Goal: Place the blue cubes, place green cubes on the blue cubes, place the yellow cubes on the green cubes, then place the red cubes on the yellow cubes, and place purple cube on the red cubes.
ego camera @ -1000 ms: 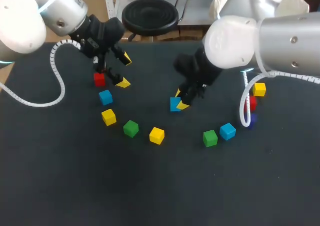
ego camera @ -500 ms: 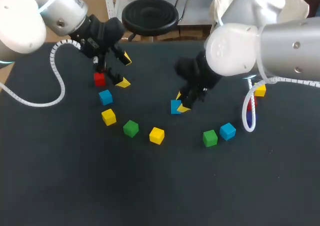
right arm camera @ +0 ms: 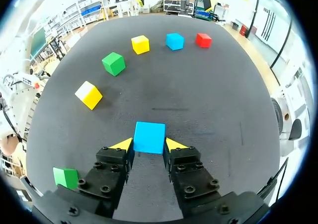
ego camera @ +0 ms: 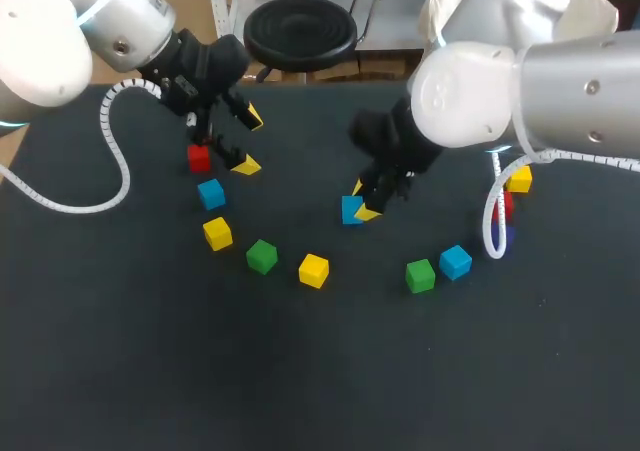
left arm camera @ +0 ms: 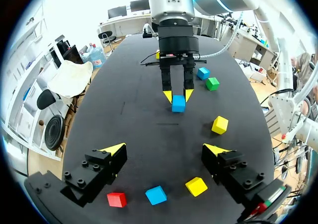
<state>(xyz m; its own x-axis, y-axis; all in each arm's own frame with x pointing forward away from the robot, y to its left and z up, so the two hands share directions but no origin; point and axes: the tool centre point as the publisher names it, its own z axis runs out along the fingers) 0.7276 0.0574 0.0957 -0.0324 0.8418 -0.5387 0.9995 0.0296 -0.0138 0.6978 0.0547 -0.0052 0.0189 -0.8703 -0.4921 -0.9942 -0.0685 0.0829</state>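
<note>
Right gripper's fingers clamp a blue cube.

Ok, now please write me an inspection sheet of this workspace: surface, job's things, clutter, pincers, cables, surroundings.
Surface: black table top; no cubes stacked.
Job's things: held blue cube; by left arm: left red cube, left blue cube, left yellow cube, left green cube; middle yellow cube; by right arm: right green cube, right blue cube, right yellow cube, right red cube, purple cube.
Clutter: nothing seen.
Pincers: left pincer open, holding nothing; right pincer shut on held blue cube.
Cables: white coiled cable of left arm hangs above the table; white cable loop of right arm crosses the purple cube.
Surroundings: nothing seen reaching over the table.
</note>
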